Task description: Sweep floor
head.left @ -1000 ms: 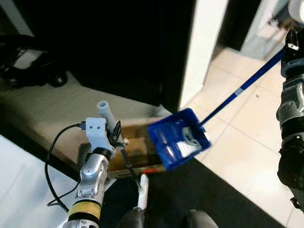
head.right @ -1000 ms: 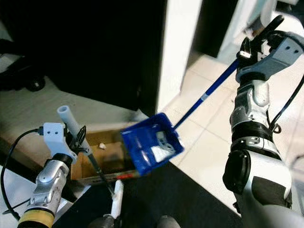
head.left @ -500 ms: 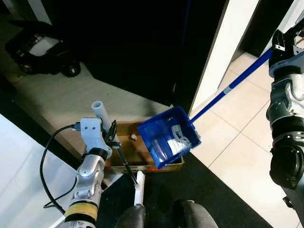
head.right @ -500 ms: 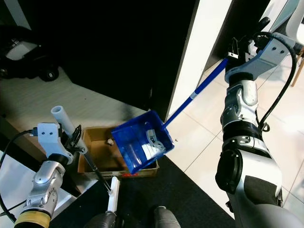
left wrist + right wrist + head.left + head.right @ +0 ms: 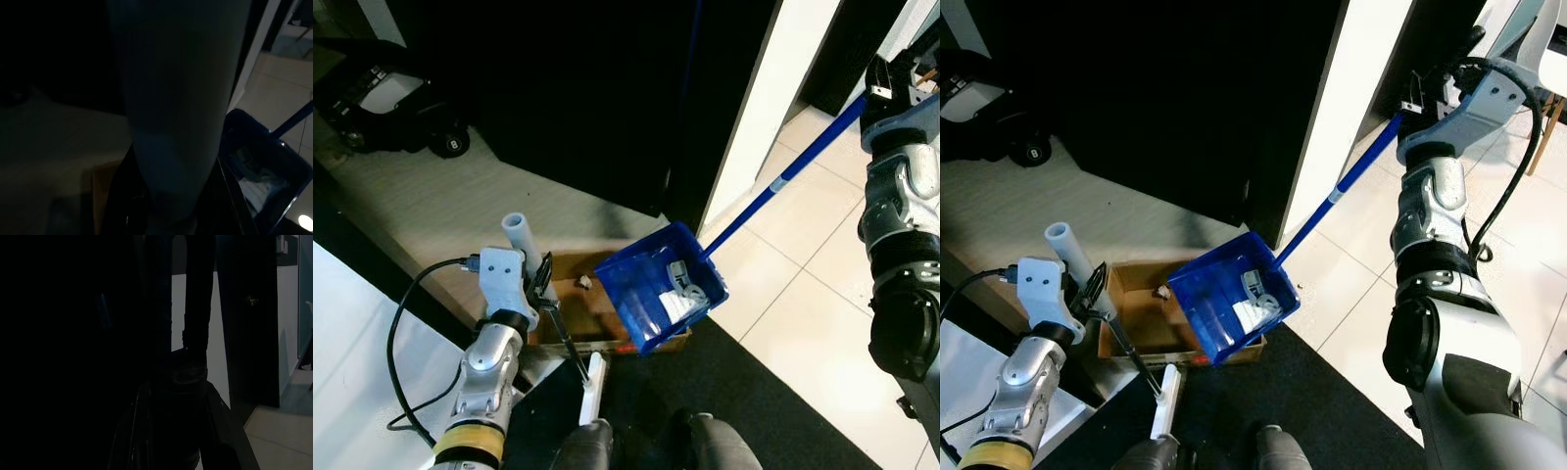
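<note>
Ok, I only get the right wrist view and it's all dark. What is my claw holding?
Observer: The right claw grips the top of a long blue handle, with a blue dustpan at its lower end.
Operator: Where's the dustpan hanging?
Observer: Over an open cardboard box on the floor.
Operator: And my other claw?
Observer: The left claw holds a small broom by its pale handle, beside the box.

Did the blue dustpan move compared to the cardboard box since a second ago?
Yes. The blue dustpan has shifted toward the robot's left over the cardboard box; earlier it hung off the box's right end, now it overlaps the right part.
</note>
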{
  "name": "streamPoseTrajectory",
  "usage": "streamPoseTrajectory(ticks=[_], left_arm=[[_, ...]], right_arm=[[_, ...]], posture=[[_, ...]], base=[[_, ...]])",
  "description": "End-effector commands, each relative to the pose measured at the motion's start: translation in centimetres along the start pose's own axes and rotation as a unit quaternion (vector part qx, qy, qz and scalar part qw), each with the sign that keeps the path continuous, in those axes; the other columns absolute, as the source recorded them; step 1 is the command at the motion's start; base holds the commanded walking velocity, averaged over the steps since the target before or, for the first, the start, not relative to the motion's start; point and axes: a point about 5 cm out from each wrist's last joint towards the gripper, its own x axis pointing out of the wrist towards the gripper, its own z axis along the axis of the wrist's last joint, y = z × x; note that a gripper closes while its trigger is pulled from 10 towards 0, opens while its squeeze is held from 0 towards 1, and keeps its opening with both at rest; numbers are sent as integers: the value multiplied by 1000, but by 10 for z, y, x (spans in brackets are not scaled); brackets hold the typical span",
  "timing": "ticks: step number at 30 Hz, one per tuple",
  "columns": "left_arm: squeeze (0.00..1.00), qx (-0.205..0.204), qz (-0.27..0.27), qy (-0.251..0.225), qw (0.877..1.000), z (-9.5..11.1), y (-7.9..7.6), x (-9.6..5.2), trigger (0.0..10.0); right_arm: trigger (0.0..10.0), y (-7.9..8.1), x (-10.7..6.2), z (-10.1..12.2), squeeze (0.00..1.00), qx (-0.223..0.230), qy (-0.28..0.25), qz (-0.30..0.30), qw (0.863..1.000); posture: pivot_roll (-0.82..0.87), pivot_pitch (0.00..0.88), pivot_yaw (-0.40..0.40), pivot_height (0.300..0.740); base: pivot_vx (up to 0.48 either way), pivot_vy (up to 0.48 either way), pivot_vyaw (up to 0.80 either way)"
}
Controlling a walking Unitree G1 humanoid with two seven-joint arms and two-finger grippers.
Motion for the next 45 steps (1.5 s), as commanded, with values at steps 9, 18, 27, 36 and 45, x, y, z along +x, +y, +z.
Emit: streamPoseTrajectory(ticks=[9, 18, 27, 36, 45], left_arm=[[0, 57, 10, -2, 998, 2, 21, -16, 10000], [0, 63, 39, -18, 997, 9, 32, -38, 10000], [0, 53, 54, -23, 997, 9, 31, -47, 10000], [0, 43, 45, -28, 998, 12, 20, -42, 10000], [0, 39, 42, -29, 998, 13, 17, -41, 10000]], right_arm=[[10000, 17, 12, 14, 0, 4, -37, 22, 999], [10000, 36, 20, 18, 0, -9, -30, 38, 999], [10000, 90, 22, 11, 0, -22, -23, 146, 989], [10000, 137, 7, -5, 0, -89, -34, 245, 965], [10000, 167, -9, -13, 0, -129, -70, 300, 942]], posture=[[57, 132, -101, 740], [111, 175, -140, 740], [112, 177, -160, 740], [101, 173, -158, 740], [97, 169, -155, 740]], base=[[0, 0, 0], [0, 0, 0], [0, 0, 0], [0, 0, 0], [0, 0, 0]])
